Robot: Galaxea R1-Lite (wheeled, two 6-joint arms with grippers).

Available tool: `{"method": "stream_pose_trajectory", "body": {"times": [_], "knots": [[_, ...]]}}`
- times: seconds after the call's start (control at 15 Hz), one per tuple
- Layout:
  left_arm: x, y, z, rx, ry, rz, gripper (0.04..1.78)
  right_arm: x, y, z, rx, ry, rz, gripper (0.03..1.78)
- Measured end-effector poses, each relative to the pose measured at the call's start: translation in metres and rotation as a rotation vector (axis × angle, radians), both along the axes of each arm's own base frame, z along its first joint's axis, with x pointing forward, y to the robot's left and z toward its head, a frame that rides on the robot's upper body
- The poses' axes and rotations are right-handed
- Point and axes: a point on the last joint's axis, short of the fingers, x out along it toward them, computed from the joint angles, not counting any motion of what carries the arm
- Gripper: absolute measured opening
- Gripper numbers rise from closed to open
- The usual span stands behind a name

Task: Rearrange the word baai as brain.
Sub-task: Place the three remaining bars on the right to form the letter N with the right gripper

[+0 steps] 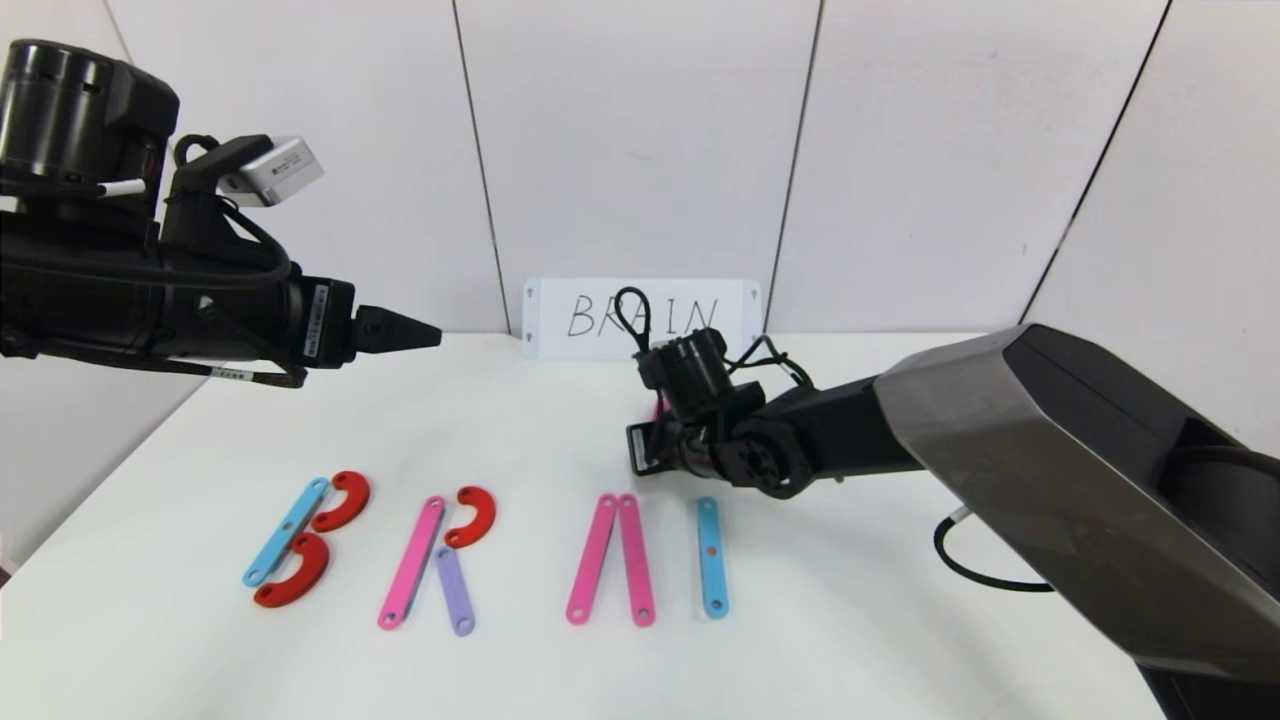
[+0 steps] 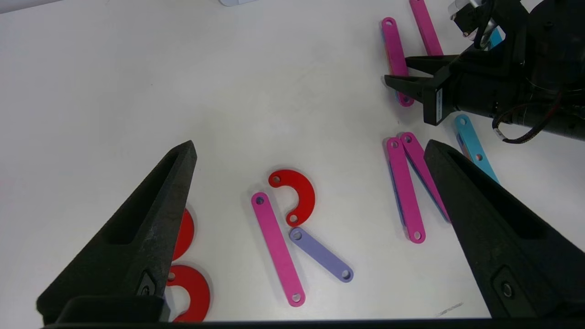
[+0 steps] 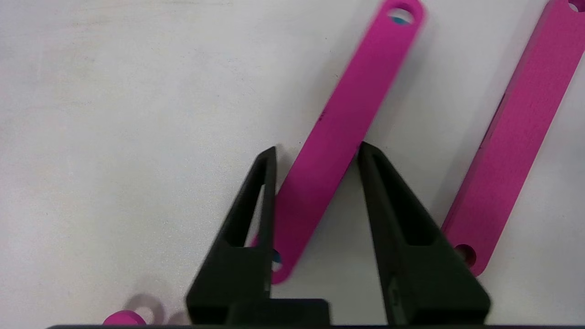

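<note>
Plastic letters (image 1: 440, 560) lay in a row on the table (image 1: 850, 640), spelling roughly B, R, A, I, at 7 o'clock from the right tool (image 3: 315, 151), which straddled a spare pink strip (image 3: 338, 137), jaws parted, not yet clamped. Behind stood a card (image 1: 640, 315) reading BRAIN; the left tool (image 2: 311, 151) hovered wide open, empty.

The left arm is raised high at the left, wrist level, its black left gripper (image 1: 425, 334) pointing toward the middle with jaws spread wide. The right arm stretches in low from the right, wrist bent downward near the back. Its black right gripper (image 3: 316, 151) sits close to the surface, jaws parted.
</note>
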Motion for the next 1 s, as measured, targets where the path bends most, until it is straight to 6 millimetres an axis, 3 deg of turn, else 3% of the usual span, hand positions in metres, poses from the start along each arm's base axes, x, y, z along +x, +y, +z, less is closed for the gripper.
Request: {"method": "stream_pose_trajectory", "body": {"times": [0.13, 0.47, 0.73, 1.0], "knots": [[0.0, 0.0, 0.0, 0.001, 0.001, 0.0, 1.74, 0.0, 0.0, 0.0, 0.001, 0.001, -0.002, 0.33], [0.0, 0.0, 0.001, -0.005, -0.002, 0.004, 1.74, -0.003, -0.003, 0.008, 0.01, -0.006, -0.004, 0.3], [0.003, 0.002, 0.002, -0.008, -0.006, 0.014, 1.74, -0.013, -0.016, 0.044, 0.056, -0.042, -0.024, 0.3], [0.011, 0.01, 0.001, -0.01, -0.016, 0.048, 1.74, -0.046, -0.044, 0.068, 0.088, -0.019, -0.109, 0.3]]}}
